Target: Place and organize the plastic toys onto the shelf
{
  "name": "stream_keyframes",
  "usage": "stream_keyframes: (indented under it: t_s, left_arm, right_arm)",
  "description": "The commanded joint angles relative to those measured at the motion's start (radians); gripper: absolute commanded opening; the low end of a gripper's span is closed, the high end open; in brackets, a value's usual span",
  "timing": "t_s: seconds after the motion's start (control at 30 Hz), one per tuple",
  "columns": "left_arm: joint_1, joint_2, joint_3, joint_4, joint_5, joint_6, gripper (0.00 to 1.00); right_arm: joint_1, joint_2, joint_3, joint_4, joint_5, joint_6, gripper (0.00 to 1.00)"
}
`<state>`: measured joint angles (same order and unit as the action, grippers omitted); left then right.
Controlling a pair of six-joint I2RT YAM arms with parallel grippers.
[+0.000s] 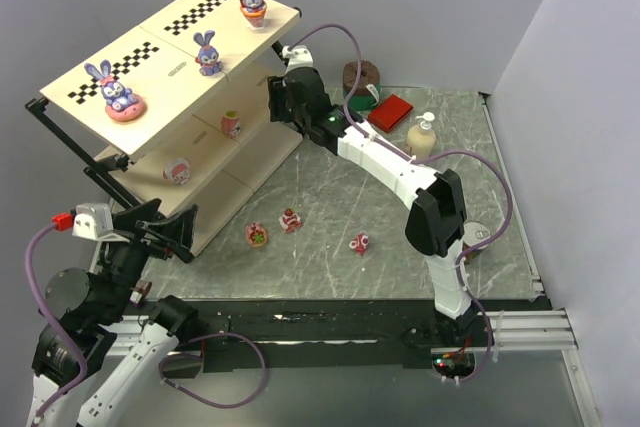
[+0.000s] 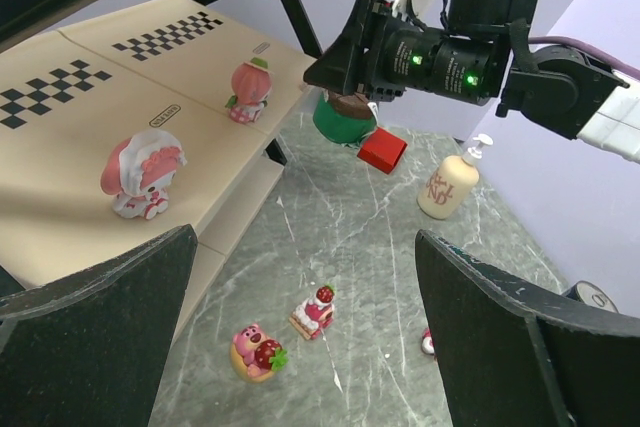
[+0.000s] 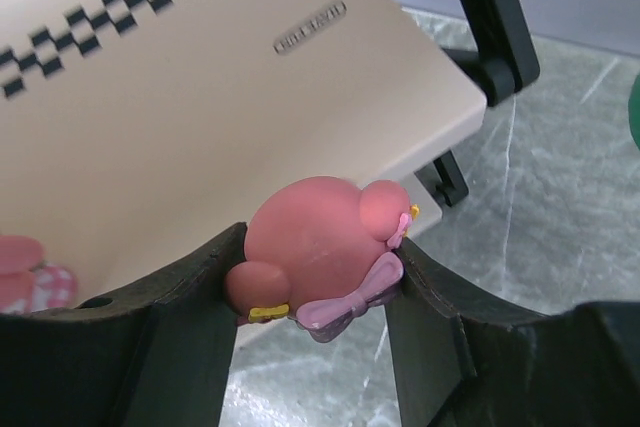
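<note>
The shelf (image 1: 175,97) stands at the back left. Three purple-blue bunnies (image 1: 208,54) sit on its checkered top board, and two pink toys (image 1: 232,123) on the middle board (image 2: 90,137). My right gripper (image 1: 282,97) is at the shelf's right end, shut on a round pink toy with a purple bow (image 3: 320,247), just off the edge of a cream board (image 3: 200,97). Three toys lie on the table: a pink bear with a strawberry (image 2: 255,350), a strawberry cake piece (image 2: 314,312) and a red-pink piece (image 1: 360,242). My left gripper (image 2: 303,277) is held open and level at the shelf's left end, holding nothing.
A cream pump bottle (image 1: 422,135), a red box (image 1: 390,112) and a green-and-brown cup (image 1: 360,77) stand at the back of the grey marbled table, behind the right arm. A tin can (image 1: 478,235) sits at the right, near the right arm's elbow.
</note>
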<state>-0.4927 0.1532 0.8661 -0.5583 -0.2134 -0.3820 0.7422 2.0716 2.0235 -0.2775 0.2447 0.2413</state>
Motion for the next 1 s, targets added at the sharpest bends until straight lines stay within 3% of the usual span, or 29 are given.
stream_keyframes:
  t_s: [0.0, 0.57, 0.97]
  left_arm:
    - [-0.001, 0.014, 0.024, 0.031, 0.012, 0.009, 0.96]
    - [-0.001, 0.016, 0.013, 0.034, 0.006, 0.011, 0.96]
    - [-0.001, 0.006, 0.010, 0.031, -0.001, 0.009, 0.96]
  right_arm:
    - [0.008, 0.005, 0.049, 0.075, 0.008, 0.001, 0.00]
    - [0.022, 0.114, 0.175, 0.070, 0.053, -0.025, 0.02]
    - [0.028, 0.176, 0.290, -0.045, 0.111, -0.011, 0.15]
